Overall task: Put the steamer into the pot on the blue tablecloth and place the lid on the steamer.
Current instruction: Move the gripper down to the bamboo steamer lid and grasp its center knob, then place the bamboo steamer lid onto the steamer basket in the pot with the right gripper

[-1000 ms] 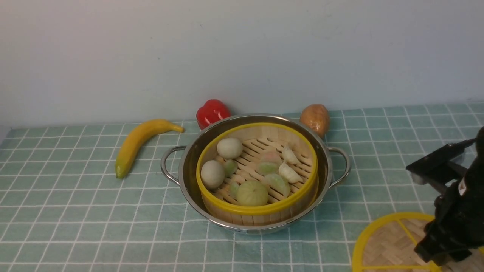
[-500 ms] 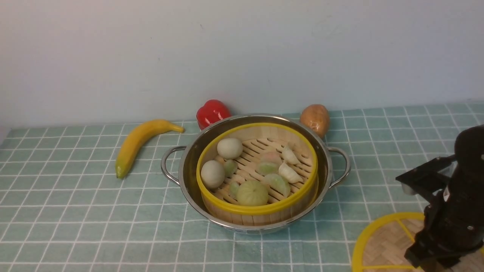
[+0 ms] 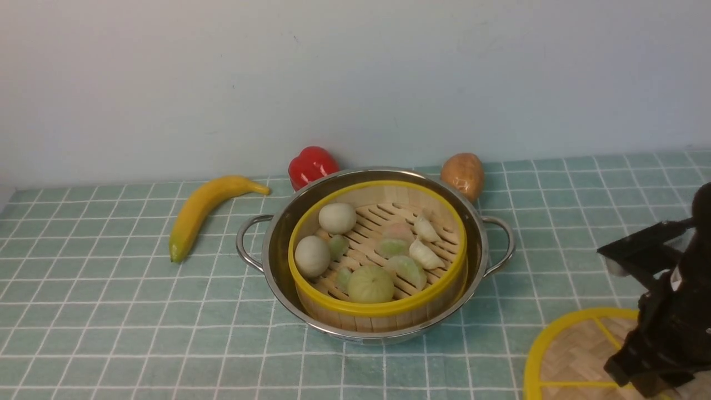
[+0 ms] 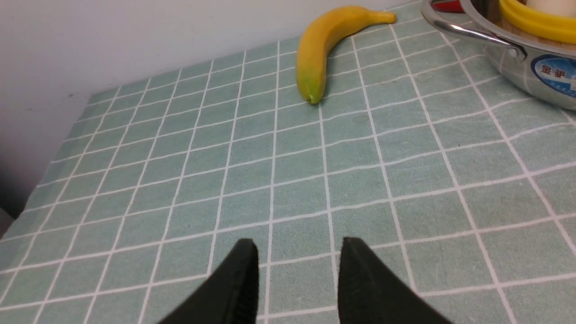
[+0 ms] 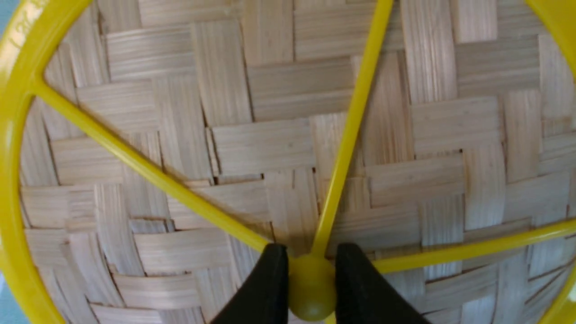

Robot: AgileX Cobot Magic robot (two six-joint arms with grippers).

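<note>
Right end effector (image 5: 310,253) astride lid knob (image 5: 311,290)

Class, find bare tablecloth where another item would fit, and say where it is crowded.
Free: tablecloth in front of the banana, left of the pot; the strip between pot and lid. Crowded: behind the pot, by red pepper and potato.

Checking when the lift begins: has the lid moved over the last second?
Yes, slightly: in the front view the lid sits higher and further right against the tablecloth grid lines.
</note>
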